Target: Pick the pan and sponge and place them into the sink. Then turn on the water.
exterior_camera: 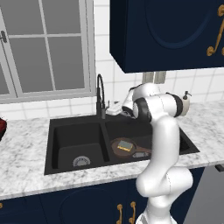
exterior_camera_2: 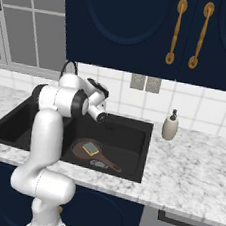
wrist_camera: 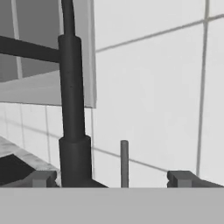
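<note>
**Fixtures around the work area**

A beige soap dispenser (exterior_camera_2: 170, 125) is seen upright on the marble counter (exterior_camera_2: 198, 171). A grey-framed window (exterior_camera: 43, 48) is set left of navy wall cabinets (exterior_camera_2: 146, 28), which are fitted with brass handles (exterior_camera_2: 174, 32).

The white-grey speckled marble desk (exterior_camera: 26, 175) carries a matte black rectangular sink (exterior_camera: 59, 131) with 2 basins set into it. A beige soap dispenser bottle (exterior_camera_2: 170, 126) stands upright on the desk right of the sink, near the tiled wall.
</note>
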Robot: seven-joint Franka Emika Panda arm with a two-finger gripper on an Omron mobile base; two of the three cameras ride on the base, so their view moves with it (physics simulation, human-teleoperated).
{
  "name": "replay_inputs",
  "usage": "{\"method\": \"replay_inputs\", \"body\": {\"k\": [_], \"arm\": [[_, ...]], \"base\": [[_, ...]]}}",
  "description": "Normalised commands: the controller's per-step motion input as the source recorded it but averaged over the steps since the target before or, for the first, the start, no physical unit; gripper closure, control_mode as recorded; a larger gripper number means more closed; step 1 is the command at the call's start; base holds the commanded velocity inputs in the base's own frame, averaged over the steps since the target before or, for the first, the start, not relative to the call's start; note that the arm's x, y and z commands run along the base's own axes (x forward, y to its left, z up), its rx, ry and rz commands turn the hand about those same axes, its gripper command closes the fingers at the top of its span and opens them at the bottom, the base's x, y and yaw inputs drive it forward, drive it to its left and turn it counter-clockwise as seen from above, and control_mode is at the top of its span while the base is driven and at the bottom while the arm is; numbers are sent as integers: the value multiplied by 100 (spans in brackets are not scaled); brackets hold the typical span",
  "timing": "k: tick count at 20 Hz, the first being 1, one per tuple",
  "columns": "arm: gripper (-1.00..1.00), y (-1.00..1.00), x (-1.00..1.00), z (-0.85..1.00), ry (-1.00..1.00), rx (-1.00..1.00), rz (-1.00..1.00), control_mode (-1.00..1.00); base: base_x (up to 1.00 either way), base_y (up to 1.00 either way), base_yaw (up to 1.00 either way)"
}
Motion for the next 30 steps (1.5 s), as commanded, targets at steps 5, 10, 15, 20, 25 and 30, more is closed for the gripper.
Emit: {"method": "replay_inputs", "body": {"k": [5,10,15,20,25,30], "arm": [[-100,7,43,-20,0,0,0,-100],[-100,11,50,-14,0,0,0,-100],[-100,18,58,-13,0,0,0,-100],[-100,22,56,-13,0,0,0,-100],[100,32,52,-11,0,0,-2,-100],[100,13,50,-10,0,0,-1,-100]], "base": [[0,0,0],[0,0,0],[0,0,0],[0,0,0],[0,0,0],[0,0,0]]}}
